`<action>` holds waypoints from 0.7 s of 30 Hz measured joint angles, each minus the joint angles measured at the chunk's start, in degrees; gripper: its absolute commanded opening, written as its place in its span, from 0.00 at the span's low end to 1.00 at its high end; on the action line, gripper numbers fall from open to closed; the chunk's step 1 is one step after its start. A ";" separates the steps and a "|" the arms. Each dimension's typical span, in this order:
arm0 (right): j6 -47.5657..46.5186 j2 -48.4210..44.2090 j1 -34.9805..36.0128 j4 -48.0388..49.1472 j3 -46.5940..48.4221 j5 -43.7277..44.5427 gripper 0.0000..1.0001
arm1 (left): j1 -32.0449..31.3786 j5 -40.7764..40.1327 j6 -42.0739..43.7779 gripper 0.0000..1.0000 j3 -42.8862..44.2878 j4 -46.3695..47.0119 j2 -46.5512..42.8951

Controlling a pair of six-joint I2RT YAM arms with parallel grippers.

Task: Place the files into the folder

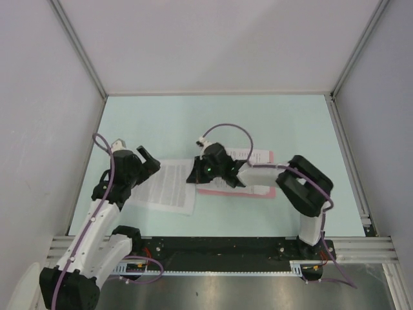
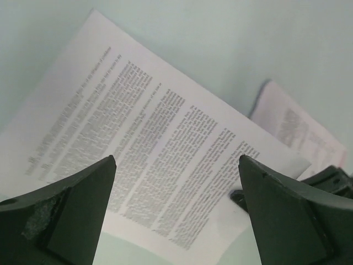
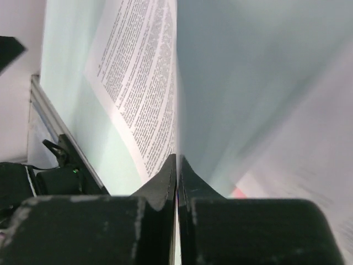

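A white printed sheet (image 1: 169, 186) lies on the table left of centre, and its right edge is lifted. My right gripper (image 1: 193, 177) is shut on that edge; in the right wrist view the sheet (image 3: 140, 83) runs edge-on between the closed fingertips (image 3: 170, 168). The pink folder (image 1: 261, 192) lies flat under my right arm with another printed sheet (image 1: 250, 155) on it. My left gripper (image 1: 149, 158) is open and empty just above the sheet's left part (image 2: 149, 127). The folder with its sheet (image 2: 300, 130) also shows at the right of the left wrist view.
The pale green table (image 1: 213, 116) is walled by grey panels at the back and both sides. A metal rail (image 1: 213, 248) runs along the near edge by the arm bases. My right gripper's dark body (image 2: 331, 179) shows beyond the sheet's corner.
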 measured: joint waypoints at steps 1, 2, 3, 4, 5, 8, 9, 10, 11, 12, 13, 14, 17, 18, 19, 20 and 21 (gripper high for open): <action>-2.69 -2.56 -2.05 -4.24 0.09 -1.01 0.00 | 0.00 1.73 1.75 1.00 1.64 0.72 -0.15; -5.64 -5.35 -4.61 -8.74 0.11 -1.84 0.00 | -0.09 3.08 2.89 1.00 2.56 1.31 -0.07; -8.46 -8.02 -7.37 -13.09 0.11 -2.47 0.00 | -0.50 4.85 4.04 0.99 3.45 2.16 0.26; -10.80 -9.99 -9.62 -16.48 0.15 -2.62 0.00 | -0.92 6.49 5.18 1.00 4.20 2.91 1.11; -14.67 -12.20 -12.68 -20.65 0.31 -2.99 0.00 | -1.73 7.80 6.19 1.00 4.92 3.58 2.32; -24.81 -15.93 -21.49 -30.77 0.35 -3.78 0.00 | -5.33 11.19 8.31 1.00 6.88 5.84 7.34; -28.06 -16.39 -24.09 -33.88 0.35 -3.93 0.00 | -6.45 12.02 8.61 0.99 7.26 6.54 9.05; -31.04 -16.55 -26.21 -36.65 0.35 -4.09 0.00 | -7.85 12.98 8.83 1.00 7.61 7.32 11.04; -33.57 -16.57 -27.98 -39.04 0.33 -4.17 0.00 | -9.38 13.64 8.94 1.00 7.96 7.93 13.00; -35.47 -16.57 -29.11 -40.65 0.31 -4.22 0.00 | -10.84 14.25 8.98 0.99 8.26 8.61 14.82; -37.86 -16.57 -30.56 -42.42 0.24 -4.87 0.00 | -12.24 14.71 9.01 0.99 8.57 9.20 16.44; -39.36 -16.57 -31.36 -43.34 0.22 -5.31 0.00 | -13.64 14.95 9.01 1.00 8.98 9.57 18.03; -43.65 -16.57 -34.03 -44.96 0.22 -6.36 0.00 | -16.65 15.47 8.98 1.00 10.71 10.95 22.05; -44.65 -16.57 -34.84 -45.35 0.22 -6.82 0.00 | -17.46 15.65 8.96 1.00 11.41 11.45 23.47; -45.72 -16.57 -35.52 -45.79 0.22 -7.02 0.00 | -18.08 15.98 8.94 1.00 12.13 11.98 24.81; -46.64 -16.57 -36.04 -46.31 0.22 -7.10 0.00 | -18.51 16.09 8.92 1.00 12.63 12.44 25.86; -47.34 -16.57 -36.35 -46.60 0.22 -7.08 0.00 | -19.15 16.20 8.87 1.00 13.16 13.11 27.26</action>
